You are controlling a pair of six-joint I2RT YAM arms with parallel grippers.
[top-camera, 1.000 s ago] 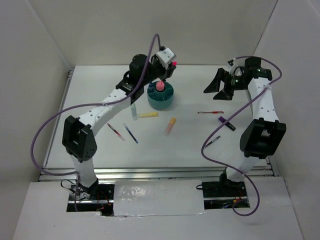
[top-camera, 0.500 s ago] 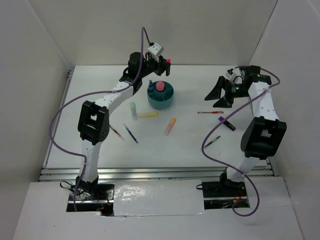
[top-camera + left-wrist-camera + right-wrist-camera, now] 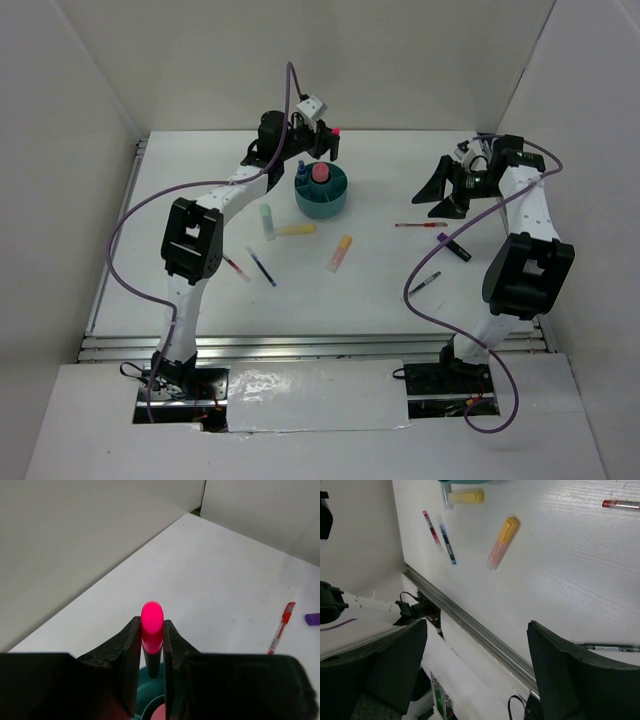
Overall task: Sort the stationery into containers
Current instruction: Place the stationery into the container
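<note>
My left gripper (image 3: 329, 141) hovers just behind the round teal organizer (image 3: 322, 203), shut on a pink marker (image 3: 152, 627) that stands upright between its fingers. The pink tip (image 3: 336, 130) shows above the jaws, and the organizer's rim (image 3: 148, 697) lies right below them. A pink item (image 3: 320, 173) sits in the central cup and a blue-capped bottle (image 3: 300, 170) in a side compartment. My right gripper (image 3: 441, 192) hangs open and empty above the right of the table. Below it lie a red pen (image 3: 420, 224), a purple-and-black marker (image 3: 453, 246) and a black pen (image 3: 425, 282).
Left of centre lie a green marker (image 3: 267, 221), a yellow marker (image 3: 296, 229), an orange marker (image 3: 341, 251), another red pen (image 3: 234, 265) and a blue pen (image 3: 262, 266). The right wrist view shows the orange marker (image 3: 502, 542) and the table's front rail (image 3: 485, 632). White walls enclose the table.
The left arm has straightened and its elbow swung inward, with the pink marker still gripped behind the organizer. My right gripper has drifted slightly toward the table's front, staying open.
</note>
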